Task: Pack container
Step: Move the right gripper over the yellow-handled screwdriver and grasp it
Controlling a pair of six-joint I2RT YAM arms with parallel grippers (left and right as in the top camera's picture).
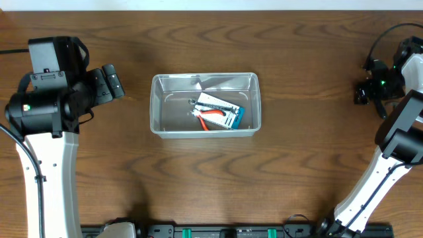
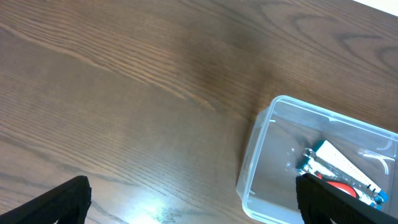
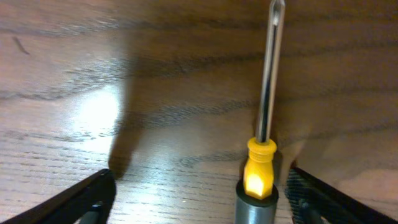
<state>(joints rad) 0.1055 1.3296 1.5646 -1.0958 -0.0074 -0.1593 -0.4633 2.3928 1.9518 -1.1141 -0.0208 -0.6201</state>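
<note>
The clear plastic container [image 1: 156, 106] stands at the table's middle. Inside lies a pair of orange-handled pliers on a white and blue card [image 1: 218, 114]. My left gripper [image 1: 109, 82] is open and empty, to the left of the container. The left wrist view shows the container's near corner [image 2: 261, 143] and the card [image 2: 339, 168] at the right edge of the picture. My right gripper [image 1: 365, 91] is far right. In the right wrist view its fingers [image 3: 199, 202] are open around a screwdriver [image 3: 261, 168] with a grey handle, yellow collar and steel shaft, close to the right finger.
The table is dark brown wood [image 1: 297, 172]. A black rail with green clips [image 1: 225, 231] runs along the front edge. The arms' white bases stand at the front left [image 1: 46, 185] and front right [image 1: 370, 192].
</note>
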